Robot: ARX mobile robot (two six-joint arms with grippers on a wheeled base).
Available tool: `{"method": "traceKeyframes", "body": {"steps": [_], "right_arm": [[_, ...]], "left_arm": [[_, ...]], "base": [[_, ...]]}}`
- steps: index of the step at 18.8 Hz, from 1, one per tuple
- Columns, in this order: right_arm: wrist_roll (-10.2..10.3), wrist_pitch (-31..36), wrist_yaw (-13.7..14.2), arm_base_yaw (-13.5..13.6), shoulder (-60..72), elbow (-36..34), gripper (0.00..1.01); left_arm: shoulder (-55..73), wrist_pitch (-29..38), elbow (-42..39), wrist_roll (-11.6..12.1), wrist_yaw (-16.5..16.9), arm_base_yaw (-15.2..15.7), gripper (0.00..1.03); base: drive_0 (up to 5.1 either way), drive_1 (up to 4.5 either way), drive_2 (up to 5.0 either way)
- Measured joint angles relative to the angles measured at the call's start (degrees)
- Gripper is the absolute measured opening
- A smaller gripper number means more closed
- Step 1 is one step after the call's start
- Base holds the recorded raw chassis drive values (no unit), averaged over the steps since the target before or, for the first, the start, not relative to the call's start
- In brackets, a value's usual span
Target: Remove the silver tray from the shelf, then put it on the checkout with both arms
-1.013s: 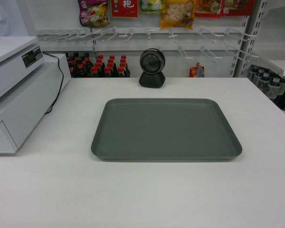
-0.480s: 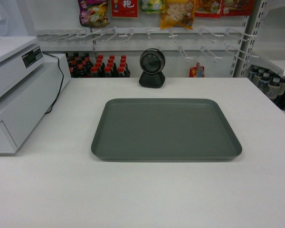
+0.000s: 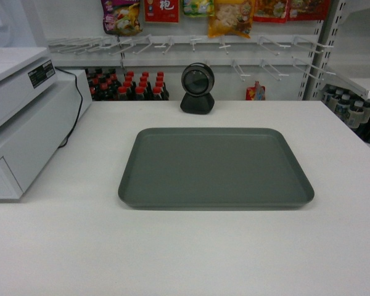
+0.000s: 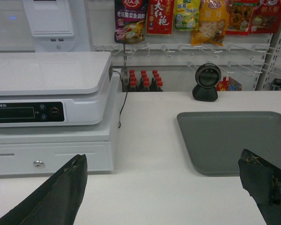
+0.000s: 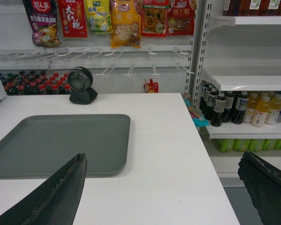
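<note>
The silver tray (image 3: 214,166) lies flat on the white checkout (image 3: 185,253), in front of the black scanner (image 3: 197,88). No arm shows in the head view. In the left wrist view my left gripper (image 4: 163,161) is open, held back from the tray (image 4: 239,138), its fingertips wide apart over bare counter. Seen from the right wrist, my right gripper (image 5: 162,161) is open too, near the counter's right edge, with the tray (image 5: 61,143) to its left. Neither gripper holds anything. A white shelf (image 5: 246,79) stands at the right.
The white cash register (image 3: 21,117) fills the counter's left side, its black cable (image 3: 77,111) running behind. Bottles (image 5: 239,108) stand on the right-hand shelves. Snack bags (image 3: 231,15) hang on the back wall above hooks.
</note>
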State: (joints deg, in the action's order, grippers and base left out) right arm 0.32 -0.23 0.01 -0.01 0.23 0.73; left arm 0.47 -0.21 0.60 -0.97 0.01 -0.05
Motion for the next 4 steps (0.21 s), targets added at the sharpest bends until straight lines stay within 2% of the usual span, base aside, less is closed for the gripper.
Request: {"method": "traceKeyframes", "body": {"steps": [4], "right_arm": [[0.0,0.0,0.0,0.0,0.0,0.0,0.98]], "left_arm": [[0.0,0.0,0.0,0.0,0.0,0.0,0.98]], "base": [[0.0,0.00,0.0]]}}
